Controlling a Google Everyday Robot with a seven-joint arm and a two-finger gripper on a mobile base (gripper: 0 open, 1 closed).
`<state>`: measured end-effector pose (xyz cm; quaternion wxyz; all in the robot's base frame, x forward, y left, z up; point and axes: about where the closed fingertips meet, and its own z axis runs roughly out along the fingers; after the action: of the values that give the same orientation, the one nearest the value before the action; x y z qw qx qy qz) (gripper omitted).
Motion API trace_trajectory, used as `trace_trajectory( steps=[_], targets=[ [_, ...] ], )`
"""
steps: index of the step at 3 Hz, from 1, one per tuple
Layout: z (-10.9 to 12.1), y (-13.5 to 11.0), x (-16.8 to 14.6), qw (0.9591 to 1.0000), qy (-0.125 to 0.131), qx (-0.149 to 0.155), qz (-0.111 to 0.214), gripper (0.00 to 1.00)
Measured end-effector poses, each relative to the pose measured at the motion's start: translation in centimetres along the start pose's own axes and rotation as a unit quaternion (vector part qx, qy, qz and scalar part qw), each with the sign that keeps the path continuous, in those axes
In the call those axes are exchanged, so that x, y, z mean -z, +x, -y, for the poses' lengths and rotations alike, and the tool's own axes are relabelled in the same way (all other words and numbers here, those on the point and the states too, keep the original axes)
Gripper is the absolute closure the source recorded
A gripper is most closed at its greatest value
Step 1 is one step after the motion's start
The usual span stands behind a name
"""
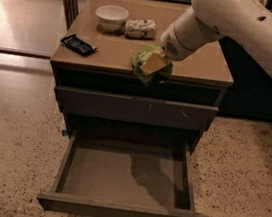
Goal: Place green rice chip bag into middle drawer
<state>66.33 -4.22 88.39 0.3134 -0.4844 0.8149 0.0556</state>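
Note:
My gripper (153, 65) is shut on the green rice chip bag (146, 71), a crumpled light-green foil bag. It holds the bag just above the front edge of the cabinet top (203, 64), right of middle. The white arm comes in from the upper right. The middle drawer (126, 180) is pulled out wide below, its flat grey floor bare and partly in the arm's shadow. The bag hangs above the drawer's rear part.
On the cabinet top stand a white bowl (111, 16), a small rolled white-and-green packet (140, 28) and a flat black packet (78, 45) near the left edge. A shut drawer front (136, 108) with small pale scratches sits above the open drawer. Speckled floor surrounds the cabinet.

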Motion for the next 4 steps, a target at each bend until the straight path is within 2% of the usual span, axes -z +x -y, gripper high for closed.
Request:
trace_trajectory(
  steps=[1,2,3,4],
  targets=[
    [-2.1,4.7,3.9,0.9990,-0.039,0.002,0.022,1.00],
    [-3.5,9.0,6.2,0.9956,-0.087,0.006,0.033,1.00],
    [-5.8,15.1,3.4,0.9837,-0.178,0.013,-0.017,1.00],
    [-8.5,21.3,-3.1,0.9598,-0.270,0.008,-0.078,1.00]
  ],
)
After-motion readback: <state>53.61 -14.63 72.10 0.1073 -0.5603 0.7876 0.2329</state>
